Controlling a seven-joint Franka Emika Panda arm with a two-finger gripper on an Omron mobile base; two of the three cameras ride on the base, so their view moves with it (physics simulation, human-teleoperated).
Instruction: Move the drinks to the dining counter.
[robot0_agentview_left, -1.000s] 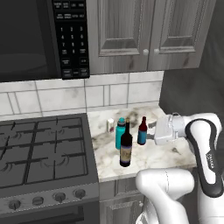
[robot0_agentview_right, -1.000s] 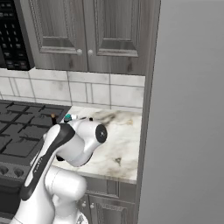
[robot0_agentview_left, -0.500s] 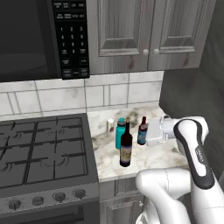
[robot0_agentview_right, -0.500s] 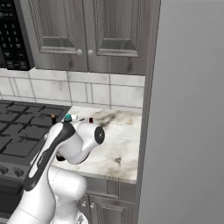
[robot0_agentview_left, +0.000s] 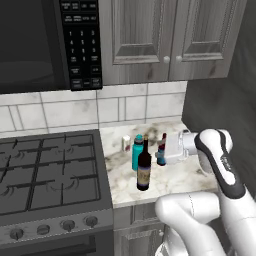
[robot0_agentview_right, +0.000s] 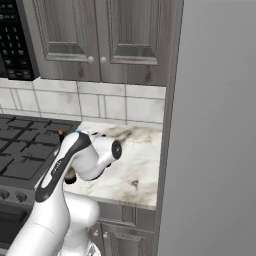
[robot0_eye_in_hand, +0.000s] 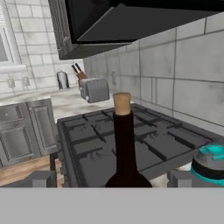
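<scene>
Small marble surface (robot0_agentview_left: 172, 182): bare at front right; wine bottle (robot0_agentview_left: 144, 170), teal water bottle (robot0_agentview_left: 137, 152), small brown-red bottle (robot0_agentview_left: 162, 150) and pale can (robot0_agentview_left: 126, 143) crowd the stove (robot0_agentview_left: 45, 170) side.

On the small desk (robot0_agentview_left: 185, 179) right of the stove (robot0_agentview_left: 47, 175), four drinks stand close together. The wine bottle (robot0_agentview_left: 144, 167) is nearest the front edge. The water bottle (robot0_agentview_left: 137, 152) stands just behind it, slightly to its left. The can (robot0_agentview_left: 126, 143) sits behind that, nearest the tiled wall (robot0_agentview_left: 100, 110). The small bottle (robot0_agentview_left: 161, 150) stands right of the water bottle, partly hidden behind the gripper (robot0_agentview_left: 169, 150), whose fingers are spread wide. A microwave (robot0_agentview_left: 45, 45) hangs above the stove, cabinets (robot0_agentview_left: 165, 40) above the desk.
</scene>
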